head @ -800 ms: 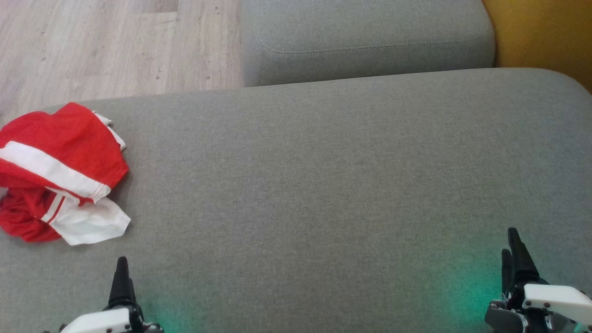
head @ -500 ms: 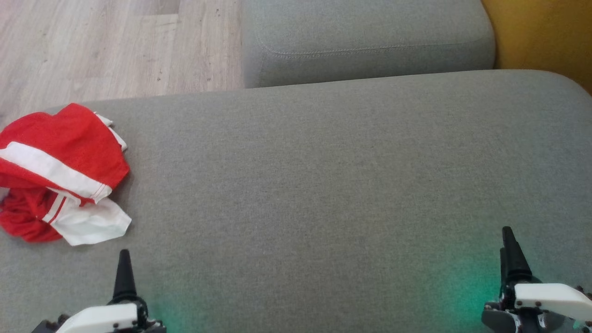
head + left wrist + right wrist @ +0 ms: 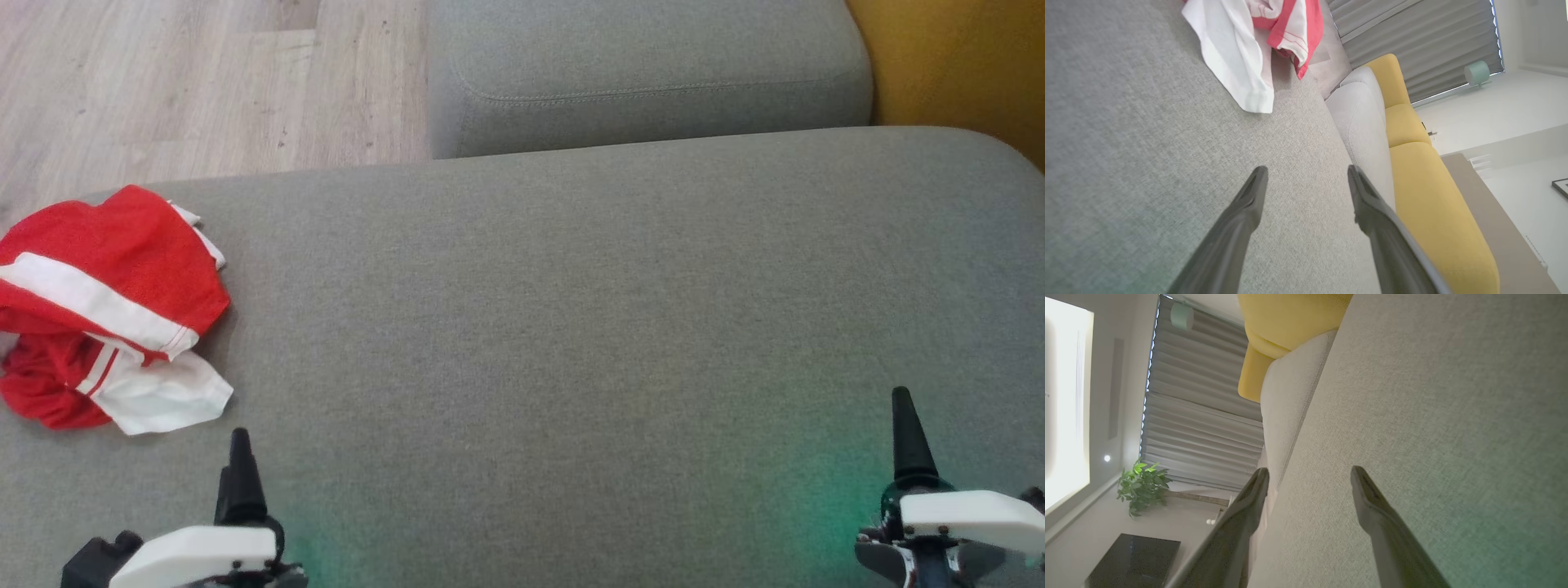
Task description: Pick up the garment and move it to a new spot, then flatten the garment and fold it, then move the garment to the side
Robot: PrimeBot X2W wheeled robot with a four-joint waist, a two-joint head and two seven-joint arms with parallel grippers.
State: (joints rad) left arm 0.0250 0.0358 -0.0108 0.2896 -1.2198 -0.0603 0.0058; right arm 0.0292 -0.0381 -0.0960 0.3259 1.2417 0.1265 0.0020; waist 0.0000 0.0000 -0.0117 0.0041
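Garment [image 3: 106, 310] at left edge of cushion [image 3: 571, 327]

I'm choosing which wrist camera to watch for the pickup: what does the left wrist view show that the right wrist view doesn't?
Left wrist view, not the right: the crumpled red and white garment lying on the grey fabric cushion, beyond the left gripper, whose fingers are open and apart from it. Right wrist view, not the left: a green potted plant, a dark flat screen, and the right gripper with fingers open above the cushion. Both: the grey cushion, the yellow upholstered seat and the grey pleated curtains.
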